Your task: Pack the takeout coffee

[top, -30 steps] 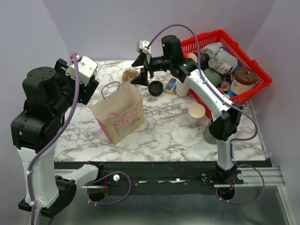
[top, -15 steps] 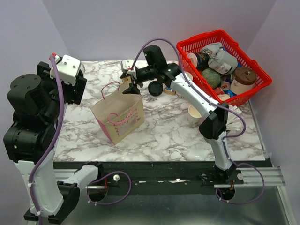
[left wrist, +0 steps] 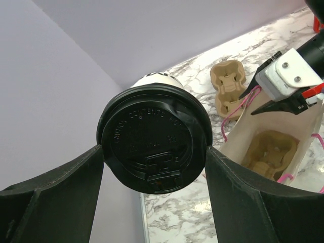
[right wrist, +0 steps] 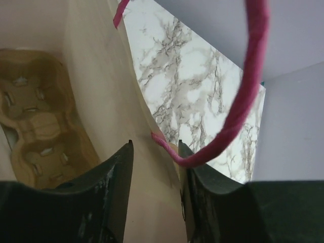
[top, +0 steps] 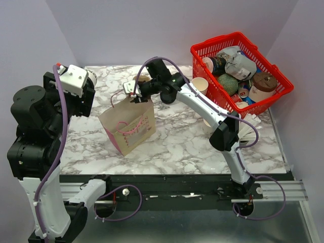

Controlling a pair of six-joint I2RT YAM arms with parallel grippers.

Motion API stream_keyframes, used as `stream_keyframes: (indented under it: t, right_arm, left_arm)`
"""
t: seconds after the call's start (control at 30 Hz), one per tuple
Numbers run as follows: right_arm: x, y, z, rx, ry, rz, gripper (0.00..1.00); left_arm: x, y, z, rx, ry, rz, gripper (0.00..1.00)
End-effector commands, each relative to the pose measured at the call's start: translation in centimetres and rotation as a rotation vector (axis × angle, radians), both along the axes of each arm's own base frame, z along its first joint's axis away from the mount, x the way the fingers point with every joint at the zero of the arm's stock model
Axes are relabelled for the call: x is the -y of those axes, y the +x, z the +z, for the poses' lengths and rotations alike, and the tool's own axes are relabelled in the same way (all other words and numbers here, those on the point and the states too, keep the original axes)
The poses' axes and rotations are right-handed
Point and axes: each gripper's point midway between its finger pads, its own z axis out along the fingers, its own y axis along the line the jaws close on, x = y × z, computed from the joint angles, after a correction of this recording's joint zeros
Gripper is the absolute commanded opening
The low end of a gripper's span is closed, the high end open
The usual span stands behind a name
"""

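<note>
1. Black plastic lid, round and embossed, fills the left wrist view: that's the takeout coffee (left wrist: pixel 154 135), with a sliver of white paper cup showing behind it.
2. The left gripper (left wrist: pixel 154 152) has it, one dark finger pressed to each side of the lid.
3. Down on the veined marble table (top: pixel 177 136) stands a tan paper bag (top: pixel 129 124), mouth open, with thin pink cord handles (right wrist: pixel 244 96).
4. Only the wrist cameras see inside it: a moulded pulp cup tray (right wrist: pixel 35 116) lies at the bottom.
5. The top view shows the red mesh basket (top: pixel 201 50) at the far right.
6. The left arm is folded high at the table's left edge, cup well above the surface. The right arm reaches long across to the bag's far rim.
7. The right gripper (right wrist: pixel 155 146) straddles the bag's wall, one finger on each side; can't tell whether it pinches the paper.
</note>
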Motion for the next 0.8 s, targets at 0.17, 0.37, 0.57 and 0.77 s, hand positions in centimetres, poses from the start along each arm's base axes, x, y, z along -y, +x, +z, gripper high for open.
stream_keyframes:
  t: [0.17,0.37,0.57,0.77]
  right_arm:
    - [1.6,-0.8,2.0,0.086,-0.025,-0.022,0.01]
    - [3.8,0.5,4.4,0.054,-0.011,-0.241,0.00]
    - [8.5,-1.4,6.0,0.029,-0.032,-0.373,0.00]
    - [12.8,-2.3,3.2,-0.016,-0.110,-0.530,0.00]
  left_arm:
    - [1.4,0.2,0.2,0.041,-0.035,-0.074,0.00]
    - [3.7,0.6,-1.2,0.036,-0.019,-0.213,0.00]
    - [6.3,-1.4,-4.9,-0.048,0.028,-0.413,0.00]
    - [9.2,-4.1,-9.7,-0.230,0.014,-0.643,0.00]
